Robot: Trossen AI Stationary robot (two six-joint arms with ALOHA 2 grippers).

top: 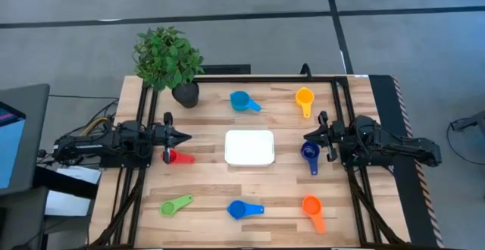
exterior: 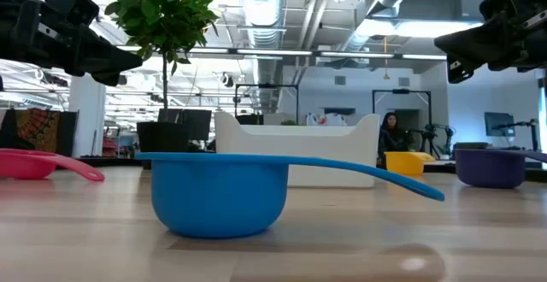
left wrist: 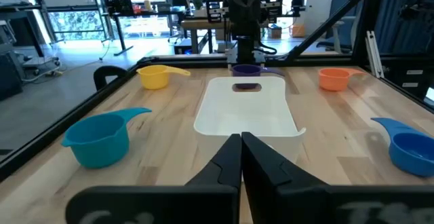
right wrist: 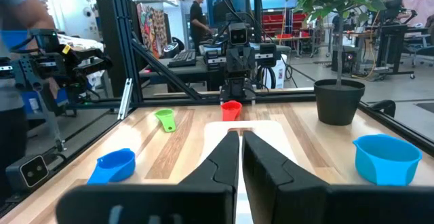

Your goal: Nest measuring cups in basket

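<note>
The white basket [top: 249, 147] sits mid-table, with several measuring cups scattered around it on their bowls. The light blue [top: 242, 101] and yellow [top: 305, 98] cups lie on its far side. The green [top: 176, 204], blue [top: 242, 209] and orange [top: 313, 207] cups lie on its near side. My left gripper [top: 182, 137] is shut and hovers left of the basket, above the red cup [top: 180, 157]. My right gripper [top: 307, 135] is shut and hovers right of the basket, by the navy cup [top: 310, 153]. In the low view both grippers [exterior: 128, 60] [exterior: 449, 47] hang well above the table.
A dark plant pot [top: 186, 93] with a leafy plant stands at the far left of the table. A black frame [top: 345, 129] borders the table's sides and far edge. Bare wood lies between the cups. A person [exterior: 391, 132] sits in the room beyond.
</note>
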